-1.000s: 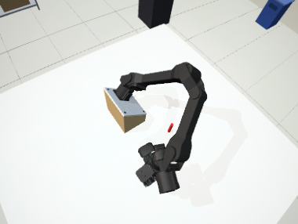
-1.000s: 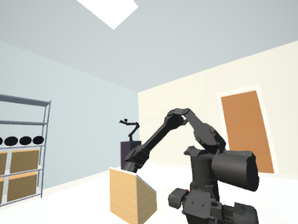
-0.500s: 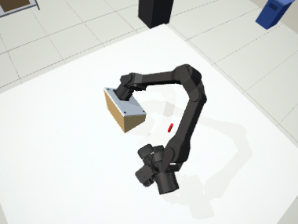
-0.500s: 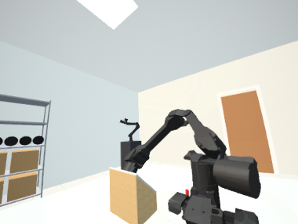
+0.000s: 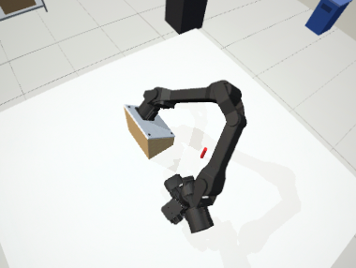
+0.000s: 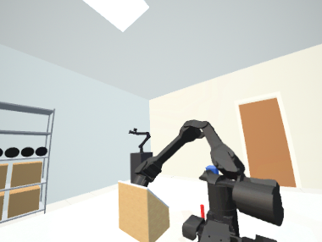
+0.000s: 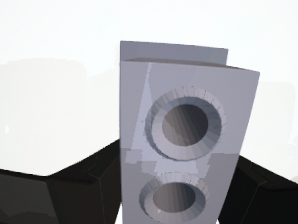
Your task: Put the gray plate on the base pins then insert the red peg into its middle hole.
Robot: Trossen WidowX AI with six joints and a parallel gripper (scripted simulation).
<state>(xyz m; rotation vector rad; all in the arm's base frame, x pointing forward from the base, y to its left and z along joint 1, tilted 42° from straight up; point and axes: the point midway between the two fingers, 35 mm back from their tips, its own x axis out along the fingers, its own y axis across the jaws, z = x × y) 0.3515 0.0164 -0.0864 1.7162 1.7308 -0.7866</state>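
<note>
My gripper [image 7: 166, 143] [image 5: 144, 111] [image 6: 141, 178] is shut on the gray plate [image 7: 136, 110], which has three round holes in a row and fills the middle of the wrist view. The gripper is over the white table, in front of the tan block [image 5: 140, 137] [image 6: 133, 211]. A gray face [image 5: 158, 126] lies on top of the block. A gray sliver [image 7: 173, 51] shows just beyond the plate. The red peg [image 5: 203, 152] [image 6: 202, 210] is on the white table to the right of the block.
The arm's foot [image 5: 197, 215] stands on top of the tan block. A black box [image 5: 185, 14] stands behind the table's far edge, a blue object [image 5: 328, 14] at the far right. A shelf rack [image 6: 25, 169] and a door [image 6: 267, 144] are in the room.
</note>
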